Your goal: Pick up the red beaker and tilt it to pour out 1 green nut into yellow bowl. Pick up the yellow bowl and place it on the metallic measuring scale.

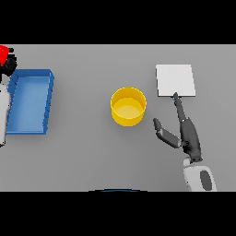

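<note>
Here the pouring step is still under way: right hand (188, 133), fingers spread, lies at four o'clock of the yellow bowl (128, 106); after the pour, grasp its rim, carry toward the scale (175, 80) at one o'clock.

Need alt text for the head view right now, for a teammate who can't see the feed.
A yellow bowl sits mid-table with the open right hand just to its right, fingertips reaching the edge of a white square scale. At far left, the left hand holds the red beaker beside a blue tray.
</note>
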